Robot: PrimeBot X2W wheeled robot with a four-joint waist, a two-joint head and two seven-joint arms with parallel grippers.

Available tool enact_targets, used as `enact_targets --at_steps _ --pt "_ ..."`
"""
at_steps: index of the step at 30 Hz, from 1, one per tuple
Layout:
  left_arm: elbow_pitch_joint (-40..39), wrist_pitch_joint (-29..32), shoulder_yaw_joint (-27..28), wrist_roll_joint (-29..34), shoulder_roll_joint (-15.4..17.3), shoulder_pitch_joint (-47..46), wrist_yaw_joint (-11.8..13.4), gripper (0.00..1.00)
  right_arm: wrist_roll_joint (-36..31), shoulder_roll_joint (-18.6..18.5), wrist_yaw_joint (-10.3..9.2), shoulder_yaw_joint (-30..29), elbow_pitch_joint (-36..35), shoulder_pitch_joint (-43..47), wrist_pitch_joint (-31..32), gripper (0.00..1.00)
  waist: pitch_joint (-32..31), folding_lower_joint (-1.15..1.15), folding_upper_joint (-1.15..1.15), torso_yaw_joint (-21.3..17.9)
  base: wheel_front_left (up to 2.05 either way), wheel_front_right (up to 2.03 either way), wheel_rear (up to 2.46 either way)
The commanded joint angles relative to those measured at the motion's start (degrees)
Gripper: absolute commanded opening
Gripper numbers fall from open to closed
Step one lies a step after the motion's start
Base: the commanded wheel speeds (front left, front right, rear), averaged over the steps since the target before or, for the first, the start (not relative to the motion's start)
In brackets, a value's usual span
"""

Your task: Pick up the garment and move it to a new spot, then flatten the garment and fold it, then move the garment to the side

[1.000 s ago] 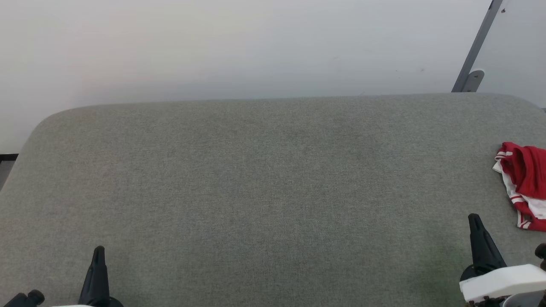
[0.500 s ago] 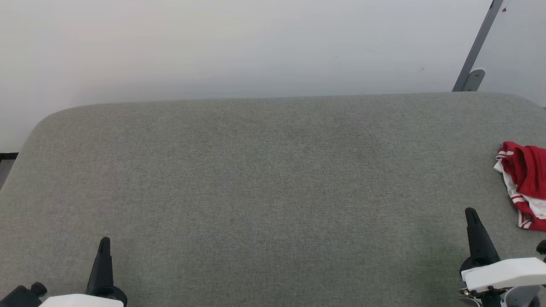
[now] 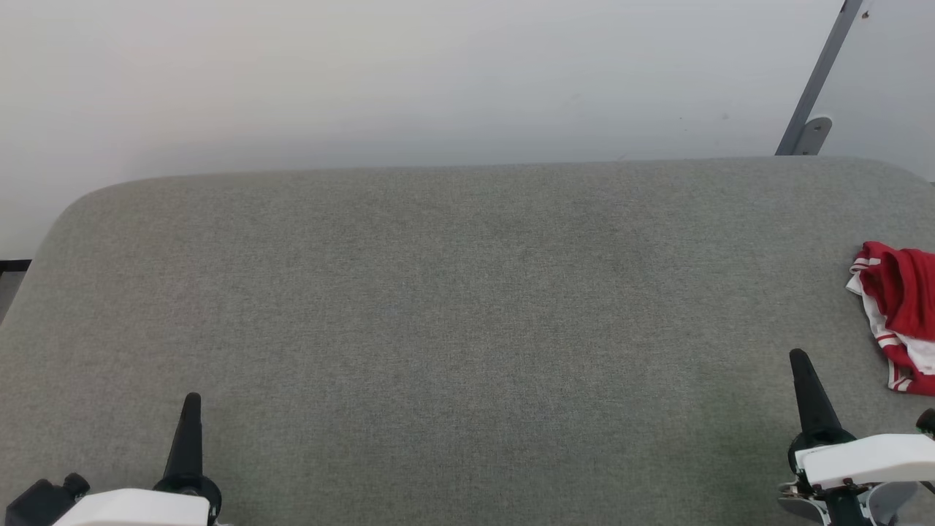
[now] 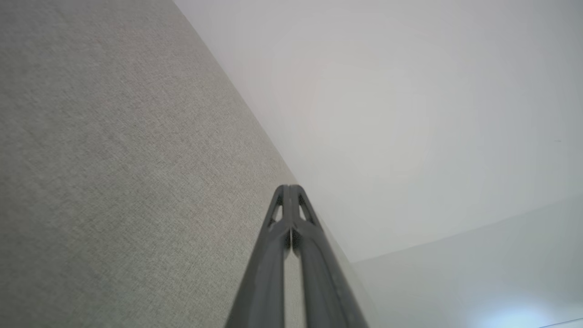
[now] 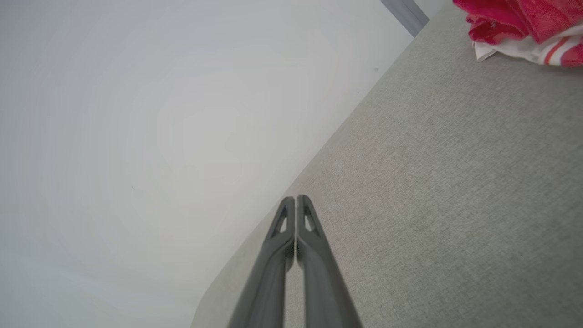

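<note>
The garment (image 3: 900,310) lies crumpled at the right edge of the grey fabric table (image 3: 453,307), red with white striped trim, partly cut off by the frame. In the right wrist view the garment (image 5: 524,27) sits at the top right corner. My right gripper (image 3: 798,356) is shut and empty, low at the right, a short way in front and left of the garment. In its own view the right gripper (image 5: 296,198) has its fingers pressed together. My left gripper (image 3: 193,398) stands shut and empty at the lower left, far from the garment, and the left gripper (image 4: 288,187) shows closed fingers.
A pale wall (image 3: 409,80) rises right behind the table's far edge. A grey metal strut with a bracket (image 3: 812,109) leans at the back right. The table's back corners are rounded, and dark floor (image 3: 11,274) shows at the far left.
Both grippers have moved a little forward over the table, fingers reaching further up the head view. The garment has stayed where it lies.
</note>
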Motion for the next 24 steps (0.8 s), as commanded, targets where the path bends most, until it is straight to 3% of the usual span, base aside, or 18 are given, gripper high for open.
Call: enact_targets --at_steps 1,24 --pt "-0.22 0.6 0.02 -1.95 0.21 -1.78 -0.16 0.0 1.92 0.15 0.01 -0.13 -0.32 -1.32 0.62 0.0 0.03 0.0 0.0 0.01 0.0 0.0 0.0" --pt "1.22 3.89 -0.04 -12.08 -1.08 -4.72 -0.23 0.0 13.32 1.81 0.01 -0.67 0.1 -2.74 3.93 0.0 0.31 0.0 0.0 0.09 0.0 0.0 0.0"
